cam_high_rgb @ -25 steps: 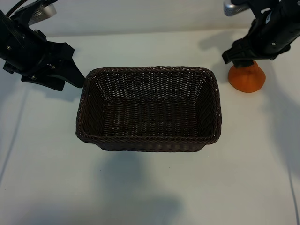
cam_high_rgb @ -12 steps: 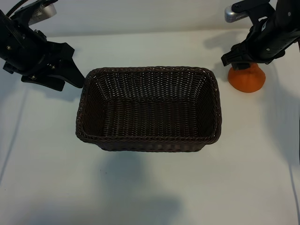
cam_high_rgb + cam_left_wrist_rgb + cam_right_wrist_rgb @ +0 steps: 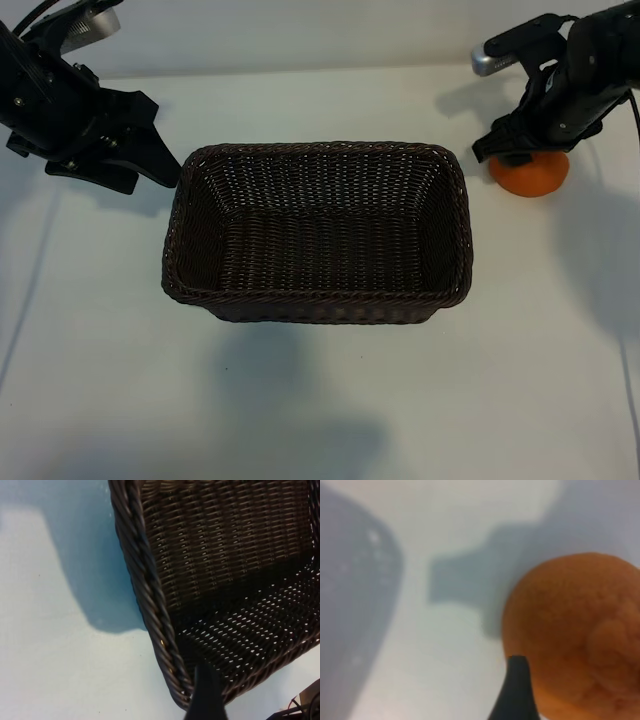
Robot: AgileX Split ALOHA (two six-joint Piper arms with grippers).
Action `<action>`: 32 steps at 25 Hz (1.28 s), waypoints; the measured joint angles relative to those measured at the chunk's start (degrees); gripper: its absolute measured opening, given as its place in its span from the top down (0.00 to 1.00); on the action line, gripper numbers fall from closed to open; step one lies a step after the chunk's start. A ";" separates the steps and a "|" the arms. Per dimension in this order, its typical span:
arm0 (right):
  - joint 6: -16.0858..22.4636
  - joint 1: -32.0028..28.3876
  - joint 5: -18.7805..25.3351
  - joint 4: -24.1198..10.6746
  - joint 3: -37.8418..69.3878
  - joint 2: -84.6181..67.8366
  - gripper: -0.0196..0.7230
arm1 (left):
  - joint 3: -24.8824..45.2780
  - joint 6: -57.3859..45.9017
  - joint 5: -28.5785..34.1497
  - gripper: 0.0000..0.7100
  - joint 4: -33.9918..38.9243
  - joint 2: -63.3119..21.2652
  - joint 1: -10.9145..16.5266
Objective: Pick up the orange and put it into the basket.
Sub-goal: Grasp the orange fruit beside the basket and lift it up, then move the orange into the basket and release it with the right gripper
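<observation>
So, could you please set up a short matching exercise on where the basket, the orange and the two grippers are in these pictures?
Things:
1. basket
2. orange
3. left gripper
4. right gripper

Places:
A. just above the orange, open
B. middle of the table, empty
C. on the table right of the basket
D. beside the basket's left end, open

Pairs: 1-B, 2-C, 3-D, 4-A
</observation>
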 joint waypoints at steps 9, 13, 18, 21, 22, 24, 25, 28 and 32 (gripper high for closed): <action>5.39 0.00 -0.34 -8.05 0.00 0.42 0.21 | 0.00 0.00 0.00 0.19 0.00 0.00 0.00; 5.52 0.00 -0.78 -7.78 0.00 0.45 0.24 | 0.00 0.00 0.00 0.19 0.00 0.00 0.00; 5.52 0.00 -0.98 -6.09 0.00 0.45 0.37 | 0.00 0.00 0.00 0.19 0.00 0.00 0.00; 5.52 0.00 -0.15 -5.03 0.00 0.45 0.57 | 0.00 0.00 0.00 0.19 0.00 0.00 0.00; 5.45 0.00 0.20 -4.76 0.00 0.45 0.65 | 0.00 0.00 0.00 0.19 0.00 0.00 0.00; 5.08 0.00 1.03 -4.67 0.00 0.45 0.81 | 0.00 0.00 0.00 0.19 0.00 0.00 0.00; 4.95 0.00 1.39 -4.67 0.00 0.45 0.84 | 0.00 0.00 0.00 0.19 0.00 0.00 0.00; 4.35 0.00 2.21 -4.67 0.00 0.38 0.84 | 0.00 0.00 0.00 0.19 0.00 0.00 0.00; 4.08 0.00 4.03 -4.60 -0.05 -1.54 0.84 | 0.00 0.00 0.00 0.19 0.00 0.00 0.00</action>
